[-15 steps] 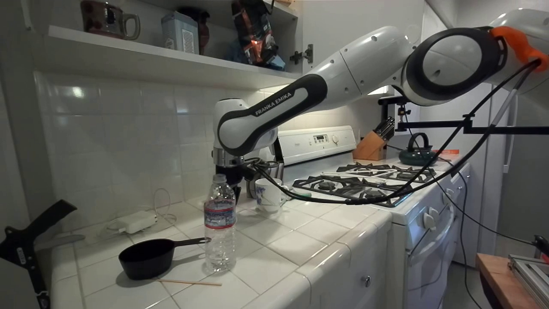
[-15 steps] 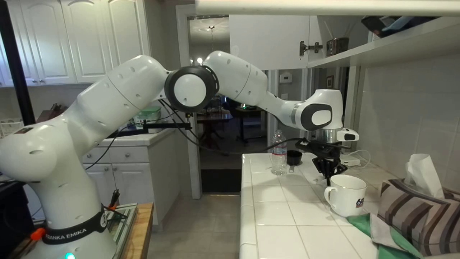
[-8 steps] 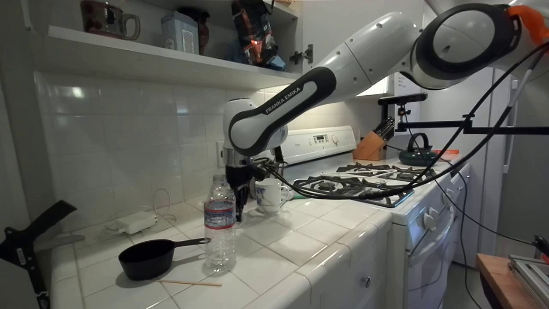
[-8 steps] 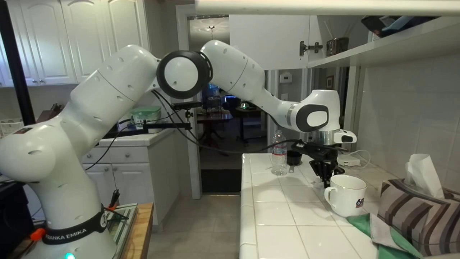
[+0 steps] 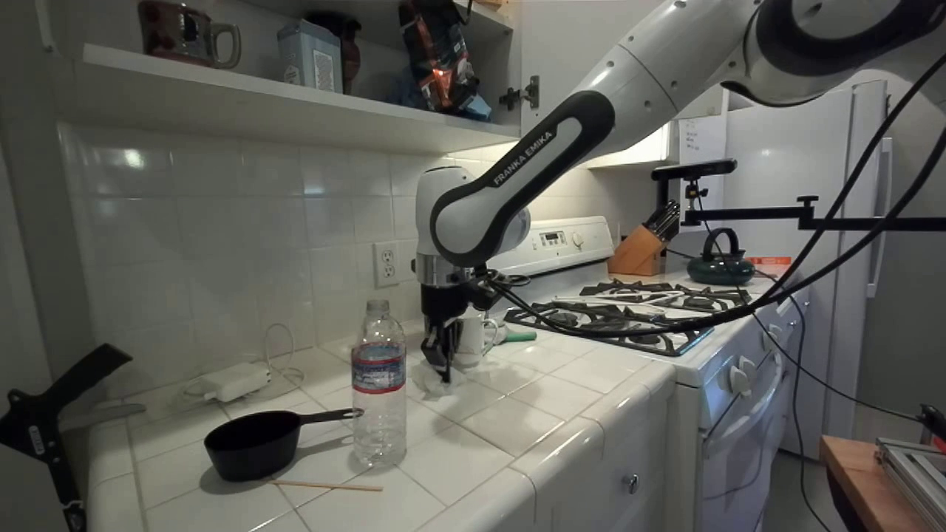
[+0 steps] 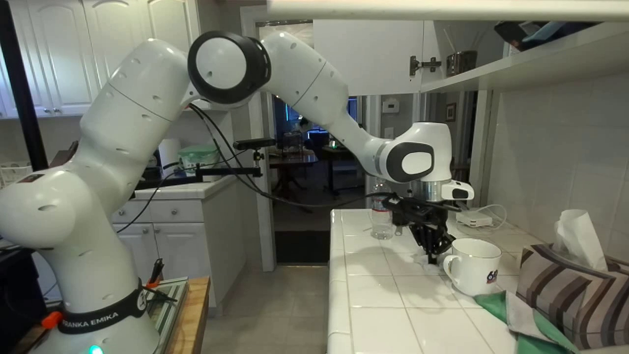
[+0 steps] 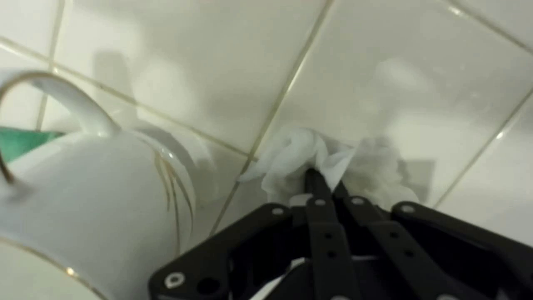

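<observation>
one tissue (image 7: 337,164), crumpled, is held in the jaws, which are pinched nearly together on its middle, so loose folds stick out on both sides. it appears to lie against the tiled surface (image 6: 373,290); a grip at the centre probably keeps it from slipping and leaves soft paper under the hard tips. just beside it, apart from the tissue, a white mug (image 7: 108,208) stands upright. near the mug lie a green cloth (image 6: 496,305) and a striped box (image 6: 575,295), with a sheet standing up from its top, easy to pull. on the mug's other side a bottle (image 5: 378,414) and a pan (image 5: 251,447) stand close, the pan's handle pointing at the bottle. the arm (image 6: 314,88) bends at a high elbow and slopes to the wrist, so the jaws point roughly straight down, a pose that likely lets them bear on the surface from above.
</observation>
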Robot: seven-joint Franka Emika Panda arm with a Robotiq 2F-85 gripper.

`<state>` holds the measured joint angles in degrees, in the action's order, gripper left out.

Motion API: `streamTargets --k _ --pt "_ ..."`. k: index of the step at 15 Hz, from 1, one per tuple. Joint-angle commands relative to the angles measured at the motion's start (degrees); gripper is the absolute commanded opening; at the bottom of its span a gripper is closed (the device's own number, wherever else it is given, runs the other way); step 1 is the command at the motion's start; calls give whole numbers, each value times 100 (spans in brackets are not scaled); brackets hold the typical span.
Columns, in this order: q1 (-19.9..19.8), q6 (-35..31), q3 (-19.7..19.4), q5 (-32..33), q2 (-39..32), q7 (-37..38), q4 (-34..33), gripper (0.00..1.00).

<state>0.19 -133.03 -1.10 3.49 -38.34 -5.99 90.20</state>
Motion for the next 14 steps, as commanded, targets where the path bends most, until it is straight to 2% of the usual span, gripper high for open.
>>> streamTargets --k 1,9,14 --pt "44 -319 -106 125 690 317 1353 1" --pt "-3 -712 -462 23 1792 1531 3312 1" --pt "-284 -930 -775 -144 2266 2141 4214 1"
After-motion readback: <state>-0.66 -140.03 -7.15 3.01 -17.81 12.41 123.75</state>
